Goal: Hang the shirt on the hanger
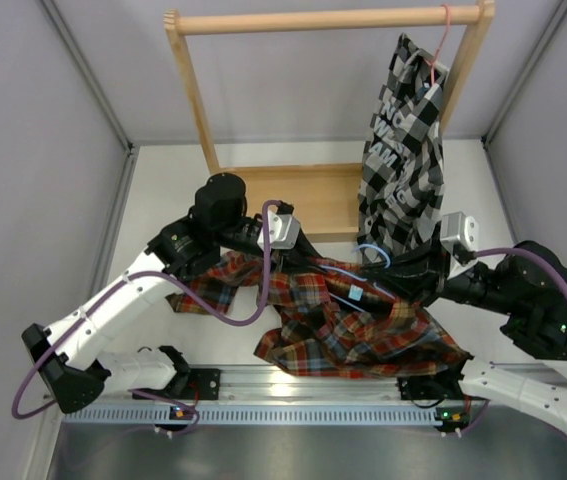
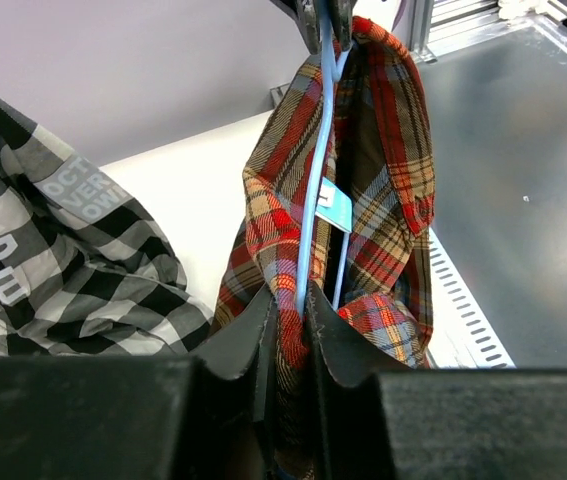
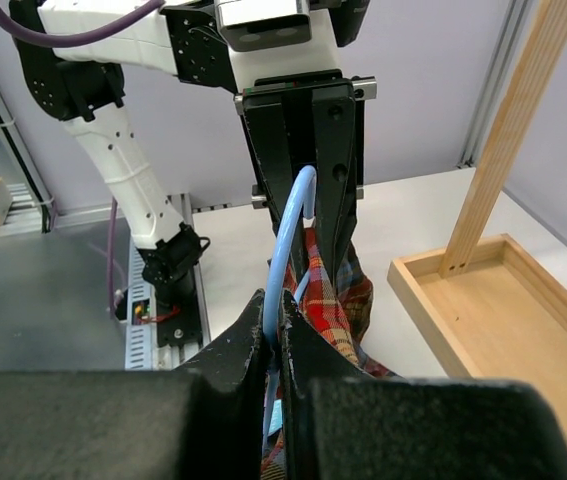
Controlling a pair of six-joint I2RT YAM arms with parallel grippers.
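Bright, even overhead light — faint shadows; wrist views blur close up

Robot lab cell: grey partition walls (image 1: 33, 150), white table (image 1: 163, 195), aluminium mounting rail (image 1: 303, 382).

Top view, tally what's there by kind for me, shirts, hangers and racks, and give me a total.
Shirts: 2, the plaid shirt and the black-and-white checked shirt
Hangers: 2, the light-blue hanger and the pink-red hanger
Racks: 1, the wooden rack
Total: 5
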